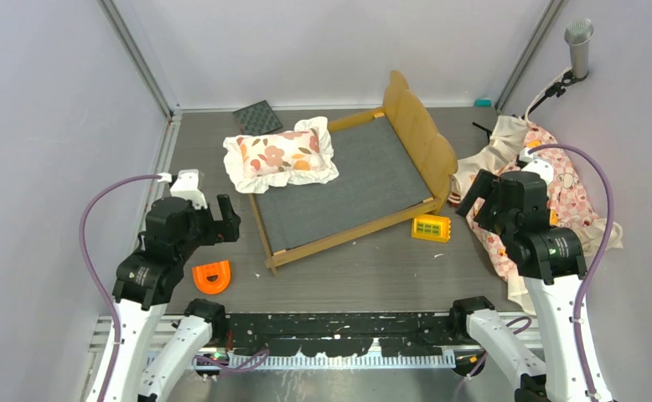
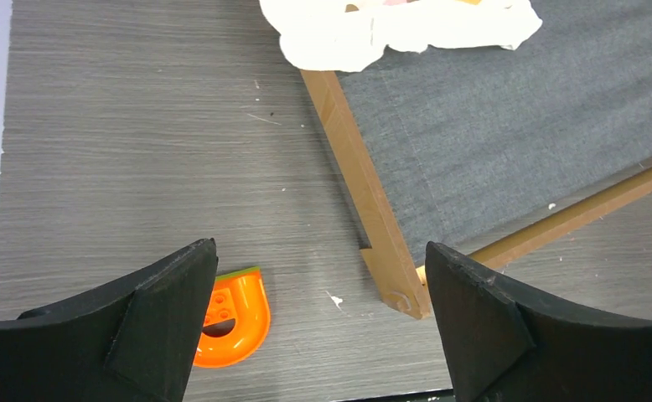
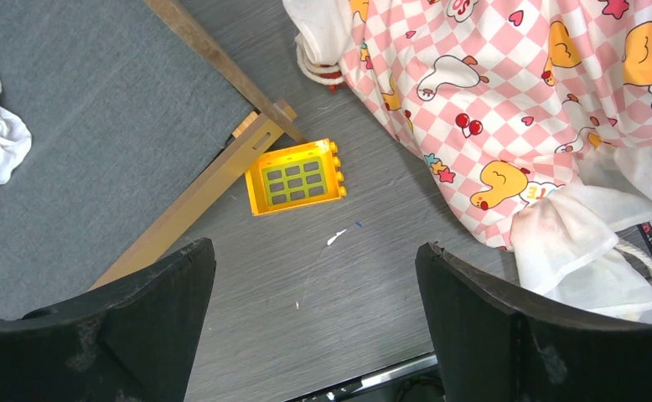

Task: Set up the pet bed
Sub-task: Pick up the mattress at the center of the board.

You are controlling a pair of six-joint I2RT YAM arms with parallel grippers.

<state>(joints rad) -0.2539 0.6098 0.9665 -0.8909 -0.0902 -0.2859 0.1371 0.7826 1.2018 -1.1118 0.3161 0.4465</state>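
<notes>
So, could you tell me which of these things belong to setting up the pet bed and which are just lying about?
Likely for the job:
pet bed
floral pillow
pink-checkered sheet

Just lying about:
orange arch piece
yellow window block
dark textured tile

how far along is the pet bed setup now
Done: the floral ruffled pillow lies on the grey mattress of the tan wooden pet bed, overhanging its far-left corner. In hand: nothing; left gripper and right gripper are open and empty. To do: the pink-checkered ruffled sheet, crumpled on the table right of the bed.
</notes>
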